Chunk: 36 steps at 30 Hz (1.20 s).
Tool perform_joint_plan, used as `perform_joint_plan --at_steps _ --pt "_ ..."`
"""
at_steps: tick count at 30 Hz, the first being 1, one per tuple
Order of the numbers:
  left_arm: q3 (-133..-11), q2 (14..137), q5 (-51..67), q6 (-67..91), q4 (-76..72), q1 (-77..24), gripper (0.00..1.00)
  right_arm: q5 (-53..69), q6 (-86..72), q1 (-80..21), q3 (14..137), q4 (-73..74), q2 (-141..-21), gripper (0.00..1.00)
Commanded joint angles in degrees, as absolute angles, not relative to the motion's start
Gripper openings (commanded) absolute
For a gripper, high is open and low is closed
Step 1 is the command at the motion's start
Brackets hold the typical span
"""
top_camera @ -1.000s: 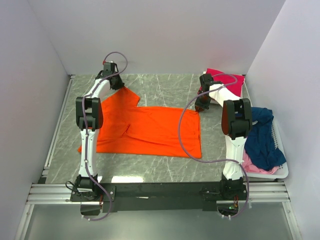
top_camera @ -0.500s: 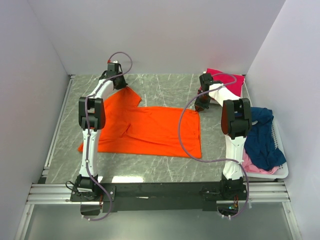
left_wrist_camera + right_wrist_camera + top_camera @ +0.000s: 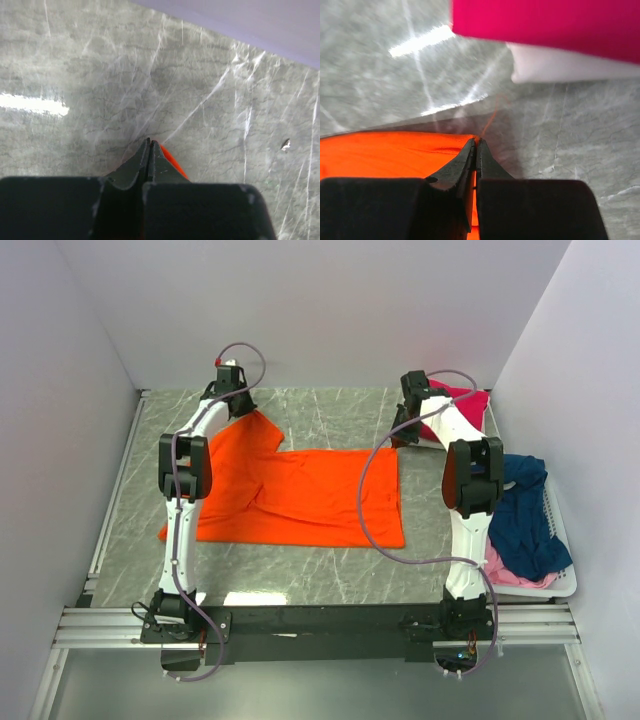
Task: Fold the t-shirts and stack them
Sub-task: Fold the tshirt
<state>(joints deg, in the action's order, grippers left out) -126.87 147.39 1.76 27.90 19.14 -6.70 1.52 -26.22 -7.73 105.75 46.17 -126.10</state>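
Orange t-shirt (image 3: 300, 495): spread flat on the counter (image 3: 330, 420). Soft, light, limp; best taken by its corners. Left fingers (image 3: 135, 166) clenched on far sleeve corner; right fingers (image 3: 461, 162) clenched on far hem corner.

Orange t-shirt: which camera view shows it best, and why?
Top external: nearly the whole orange t-shirt lies spread out there. The left wrist view shows only a sliver; the right wrist view shows one corner.
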Motion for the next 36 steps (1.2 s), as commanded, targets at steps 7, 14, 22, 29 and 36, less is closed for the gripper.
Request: perform_joint_plan --at_steps 7,14,22,29,36 --pt "-125.9 139.7 3.2 30.7 12.8 -4.2 0.0 0.3 -25.1 -7.6 110.1 47.1 -126.9 0.0" --pt "-108.7 126.7 2.6 29.0 10.7 -4.2 0.01 1.3 -25.0 -7.7 104.0 43.9 -124.5 0.0" --pt "-91.0 114.8 3.2 27.5 11.4 -4.4 0.0 2.2 -25.1 -8.2 97.3 40.6 -120.5 0.0" --pt "-77.4 104.0 3.0 27.2 11.8 -4.4 0.0 1.6 -25.4 -8.6 88.7 37.7 -115.3 0.0" --pt "-67.4 93.9 0.2 27.2 13.4 -4.5 0.01 1.2 -24.8 -8.9 82.6 36.0 -111.9 0.0"
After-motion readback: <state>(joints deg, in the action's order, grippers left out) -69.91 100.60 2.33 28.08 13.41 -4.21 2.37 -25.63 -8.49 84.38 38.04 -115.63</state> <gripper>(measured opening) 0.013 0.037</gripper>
